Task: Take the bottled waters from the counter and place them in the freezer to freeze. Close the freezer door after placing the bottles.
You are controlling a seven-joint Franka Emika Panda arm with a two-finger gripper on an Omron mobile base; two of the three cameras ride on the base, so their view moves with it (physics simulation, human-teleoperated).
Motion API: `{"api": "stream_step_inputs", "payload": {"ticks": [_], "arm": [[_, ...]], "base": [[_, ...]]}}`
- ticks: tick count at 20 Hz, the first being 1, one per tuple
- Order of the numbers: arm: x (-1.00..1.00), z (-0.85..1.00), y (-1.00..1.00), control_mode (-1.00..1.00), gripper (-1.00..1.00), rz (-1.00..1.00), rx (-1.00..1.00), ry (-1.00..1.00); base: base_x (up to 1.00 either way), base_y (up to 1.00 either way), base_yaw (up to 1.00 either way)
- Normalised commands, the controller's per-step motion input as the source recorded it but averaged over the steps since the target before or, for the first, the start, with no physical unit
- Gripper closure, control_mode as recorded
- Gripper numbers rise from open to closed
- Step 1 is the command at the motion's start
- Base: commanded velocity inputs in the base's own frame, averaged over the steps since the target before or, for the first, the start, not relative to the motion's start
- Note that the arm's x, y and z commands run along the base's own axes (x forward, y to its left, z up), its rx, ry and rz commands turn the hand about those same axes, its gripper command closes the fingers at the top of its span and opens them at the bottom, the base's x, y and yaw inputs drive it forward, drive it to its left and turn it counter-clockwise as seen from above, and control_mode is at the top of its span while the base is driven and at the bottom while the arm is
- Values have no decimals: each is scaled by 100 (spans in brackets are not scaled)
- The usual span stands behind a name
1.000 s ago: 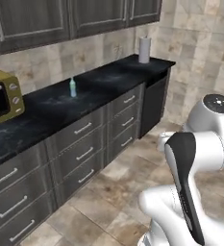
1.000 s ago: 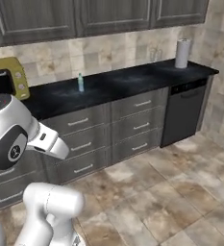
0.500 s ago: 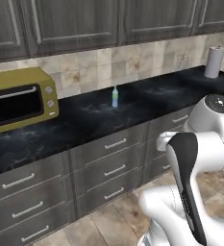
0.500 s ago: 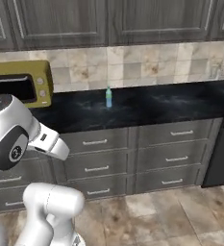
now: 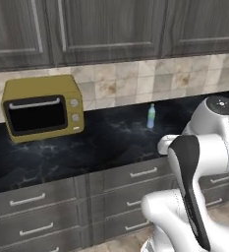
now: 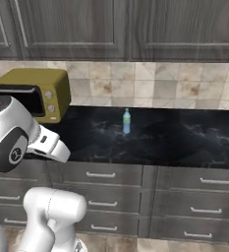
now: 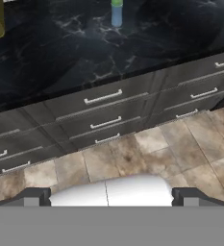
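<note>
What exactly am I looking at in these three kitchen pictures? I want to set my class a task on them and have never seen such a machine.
It is a computer-rendered kitchen with a white robot arm on a driving base. Two pictures come from cameras on the base, behind the arm to its left and right. The third comes from a camera on the hand, looking down at grey drawers and the tiled floor. On the black counter stands one small bottle with a green cap, near the tiled wall. A yellow-green microwave sits further left. The gripper has its jaws wide open and holds nothing.
</note>
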Motion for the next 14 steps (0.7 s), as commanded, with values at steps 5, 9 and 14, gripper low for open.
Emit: {"api": "stream_step_inputs", "payload": {"ticks": [5, 9, 14], "arm": [[0, 0, 0, 100, -100, 0, 0, 0], [0, 0, 0, 100, -100, 0, 0, 0], [0, 0, 0, 100, -100, 0, 0, 0]], "base": [[45, -38, 18], [53, -11, 5], [47, 7, 0]]}}
